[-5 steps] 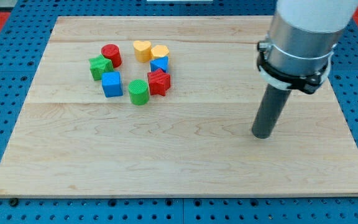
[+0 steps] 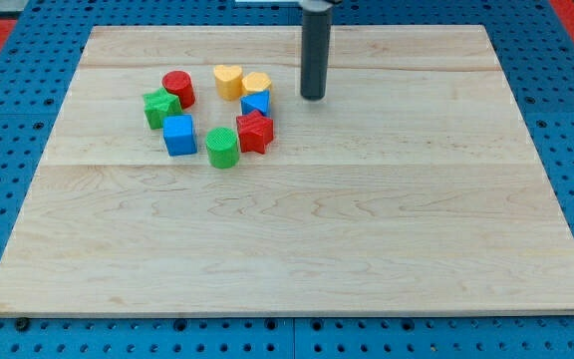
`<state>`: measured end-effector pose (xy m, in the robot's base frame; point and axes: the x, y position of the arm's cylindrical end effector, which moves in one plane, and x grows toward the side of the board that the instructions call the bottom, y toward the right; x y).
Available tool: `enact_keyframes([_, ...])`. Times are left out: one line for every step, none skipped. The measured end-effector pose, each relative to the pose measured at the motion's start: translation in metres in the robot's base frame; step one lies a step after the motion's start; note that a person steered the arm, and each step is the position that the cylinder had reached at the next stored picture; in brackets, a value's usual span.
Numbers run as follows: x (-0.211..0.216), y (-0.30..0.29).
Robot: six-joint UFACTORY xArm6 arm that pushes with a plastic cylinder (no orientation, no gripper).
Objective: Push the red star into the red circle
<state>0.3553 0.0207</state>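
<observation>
The red star (image 2: 254, 132) lies on the wooden board (image 2: 367, 229), in a ring of blocks at the upper left. The red circle (image 2: 178, 88) is a red cylinder at the ring's upper left side, apart from the star. My tip (image 2: 313, 97) rests on the board to the right of the ring, up and right of the red star, with a gap to the nearest blocks.
Around the ring: a green star (image 2: 160, 108), a blue cube (image 2: 178, 135), a green cylinder (image 2: 222, 148), a small blue block (image 2: 256, 102), a yellow heart (image 2: 228, 80) and a second yellow block (image 2: 257, 83).
My tip has moved from the board's right side up and to the left, close to the ring of blocks. No block has moved.
</observation>
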Motion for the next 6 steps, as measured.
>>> enact_keyframes([0.060,0.005])
enact_keyframes([0.068,-0.040])
enact_keyframes([0.033,-0.068])
enact_keyframes([0.008,-0.112])
enact_keyframes([0.021,-0.110])
enact_keyframes([0.046,-0.114])
